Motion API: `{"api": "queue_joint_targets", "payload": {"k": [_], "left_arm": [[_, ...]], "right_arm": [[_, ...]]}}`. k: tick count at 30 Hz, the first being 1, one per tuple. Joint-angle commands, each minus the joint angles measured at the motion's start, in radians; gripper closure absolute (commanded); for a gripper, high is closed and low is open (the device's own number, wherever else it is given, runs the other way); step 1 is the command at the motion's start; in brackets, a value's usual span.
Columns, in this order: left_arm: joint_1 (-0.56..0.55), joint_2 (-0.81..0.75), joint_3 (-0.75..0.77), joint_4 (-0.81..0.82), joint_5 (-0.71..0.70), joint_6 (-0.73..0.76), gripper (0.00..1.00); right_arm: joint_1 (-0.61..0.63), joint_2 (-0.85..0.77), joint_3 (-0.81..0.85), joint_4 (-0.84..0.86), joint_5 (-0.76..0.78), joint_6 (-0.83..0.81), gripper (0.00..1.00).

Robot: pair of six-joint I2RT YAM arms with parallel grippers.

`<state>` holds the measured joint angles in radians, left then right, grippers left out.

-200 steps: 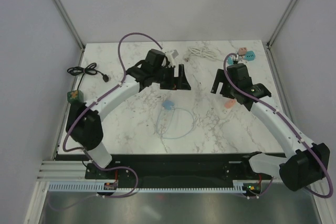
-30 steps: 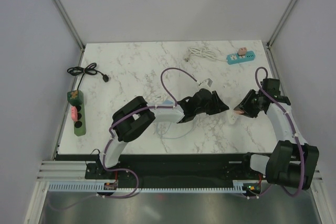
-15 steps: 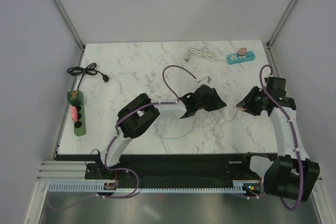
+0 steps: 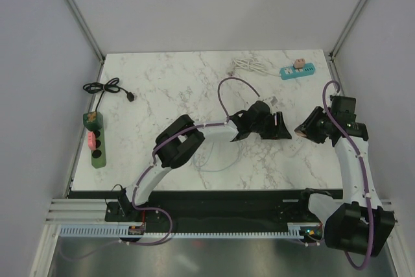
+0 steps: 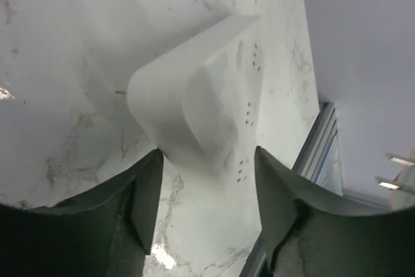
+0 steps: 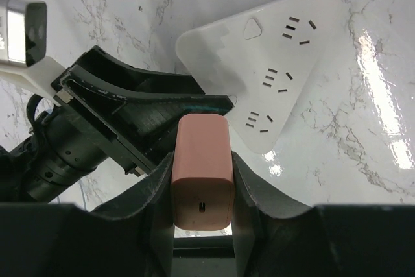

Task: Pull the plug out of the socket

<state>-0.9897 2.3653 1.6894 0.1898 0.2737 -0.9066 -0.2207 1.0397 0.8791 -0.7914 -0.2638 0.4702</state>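
The socket (image 6: pixel 259 82) lies flat toward the bench's (image 4: pixel 162 89) right edge, one corner inside the left gripper's (image 5: pixel 206 154) parted jaws, while the right gripper (image 6: pixel 201 174) clamps the pink plug (image 6: pixel 201 160) beside it, unplugged, long axis along the jaws.

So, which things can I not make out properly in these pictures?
Pink plug: its pins, in the right wrist view, hidden behind its own body inside the right gripper.
White socket: whether the left gripper squeezes it; in the left wrist view the contact is blurred. In the top view much of it shows between the grippers, but white on the white bench.
Teal strip: its holes, too small in the top view.
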Motion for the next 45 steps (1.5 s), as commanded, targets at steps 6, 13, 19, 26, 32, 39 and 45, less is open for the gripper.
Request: {"api": "queue_joint_targets", "payload": {"k": [6, 13, 19, 26, 32, 39, 45], "left_arm": [[-0.004, -0.023, -0.016, 0.011, 0.139, 0.071, 0.15], [0.031, -0.225, -0.241, 0.117, 0.124, 0.049, 0.09], [0.105, -0.536, -0.52, 0.272, 0.114, 0.006, 0.12], [0.169, -0.836, -0.697, 0.3, 0.026, 0.006, 0.15], [0.203, -1.011, -0.761, 0.284, -0.12, 0.072, 0.15], [0.252, -1.049, -0.821, 0.313, -0.162, 0.077, 0.15], [0.256, -1.034, -0.826, 0.333, -0.172, 0.04, 0.16]], "right_arm": [[-0.005, -0.061, 0.024, -0.045, 0.012, -0.01, 1.0], [-0.005, -0.09, 0.044, -0.08, 0.025, -0.022, 1.0], [-0.003, -0.069, 0.035, -0.035, -0.089, -0.05, 0.97], [0.115, -0.05, -0.02, 0.139, -0.192, 0.046, 0.89], [0.398, 0.089, -0.043, 0.319, -0.092, 0.177, 0.92], [0.673, 0.337, -0.025, 0.5, -0.019, 0.246, 0.92], [0.814, 0.495, -0.045, 0.693, -0.057, 0.278, 0.89]]}}
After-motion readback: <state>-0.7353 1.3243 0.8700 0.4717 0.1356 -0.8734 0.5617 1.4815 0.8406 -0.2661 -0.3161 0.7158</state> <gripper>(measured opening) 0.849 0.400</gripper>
